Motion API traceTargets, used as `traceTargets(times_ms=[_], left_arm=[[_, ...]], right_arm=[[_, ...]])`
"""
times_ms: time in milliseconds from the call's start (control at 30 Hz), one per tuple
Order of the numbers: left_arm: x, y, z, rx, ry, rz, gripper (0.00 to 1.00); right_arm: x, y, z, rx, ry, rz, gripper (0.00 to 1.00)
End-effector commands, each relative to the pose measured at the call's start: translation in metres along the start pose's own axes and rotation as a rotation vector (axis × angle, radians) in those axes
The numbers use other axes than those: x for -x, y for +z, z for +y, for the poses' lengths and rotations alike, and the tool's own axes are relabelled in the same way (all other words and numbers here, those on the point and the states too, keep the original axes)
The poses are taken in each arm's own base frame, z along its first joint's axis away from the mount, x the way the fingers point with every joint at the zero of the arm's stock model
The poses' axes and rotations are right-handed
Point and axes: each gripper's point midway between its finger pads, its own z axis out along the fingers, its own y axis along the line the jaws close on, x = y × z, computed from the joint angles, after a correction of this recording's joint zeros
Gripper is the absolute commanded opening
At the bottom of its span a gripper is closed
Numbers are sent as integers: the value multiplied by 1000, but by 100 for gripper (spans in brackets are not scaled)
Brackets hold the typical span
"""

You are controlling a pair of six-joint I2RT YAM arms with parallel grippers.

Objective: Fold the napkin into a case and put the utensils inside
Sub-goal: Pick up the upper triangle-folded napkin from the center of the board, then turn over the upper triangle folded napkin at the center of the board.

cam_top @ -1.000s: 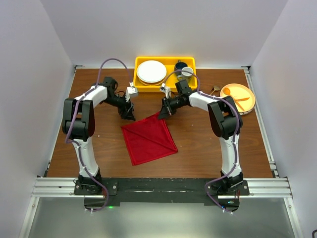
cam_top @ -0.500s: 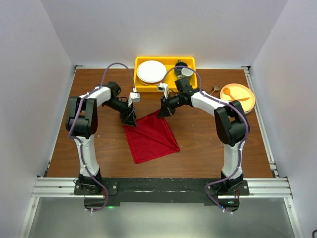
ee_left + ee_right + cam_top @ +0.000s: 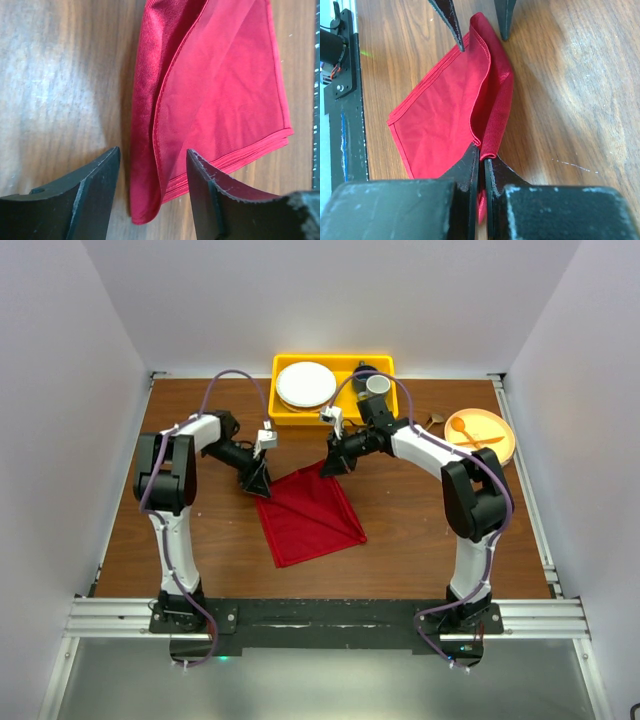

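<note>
The red napkin lies folded on the wooden table, several layers thick, with its far edge lifted into a ridge. My right gripper is shut on the napkin's far right corner, pinching the fold between its fingertips. My left gripper is open, its jaws straddling the far left corner of the napkin and starting to close. Its fingers show at the top of the right wrist view. A spoon lies on the orange plate at the far right.
A yellow tray at the back centre holds a white plate and two cups. A small dark object lies beside the orange plate. White walls enclose the table on three sides.
The napkin has shifted slightly right and its far edge has bunched up. The right gripper rose with the corner. The left gripper came down over the far left corner.
</note>
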Motion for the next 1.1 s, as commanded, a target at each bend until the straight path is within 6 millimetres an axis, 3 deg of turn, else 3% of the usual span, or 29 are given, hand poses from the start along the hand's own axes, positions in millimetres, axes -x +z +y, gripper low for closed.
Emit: traceTargets(times_ms=[0, 133, 367, 633, 700, 767, 1067], left_arm=[[-13, 5, -5, -58, -36, 12, 59], [-18, 8, -8, -63, -38, 19, 54], [-22, 6, -9, -55, -34, 31, 30], [-24, 2, -14, -69, -46, 20, 19], [-21, 0, -16, -67, -42, 17, 9], [-12, -4, -15, -44, -41, 0, 0], [65, -57, 1, 200, 92, -79, 0]], right_arm=[[21, -9, 17, 29, -87, -46, 0], [20, -10, 18, 30, -95, -46, 0], [23, -13, 21, 29, -97, -53, 0], [28, -19, 24, 13, -110, -63, 0], [31, -20, 25, 11, -113, -68, 0], [34, -22, 23, -5, -112, -74, 0], [80, -57, 14, -178, -322, -125, 0]])
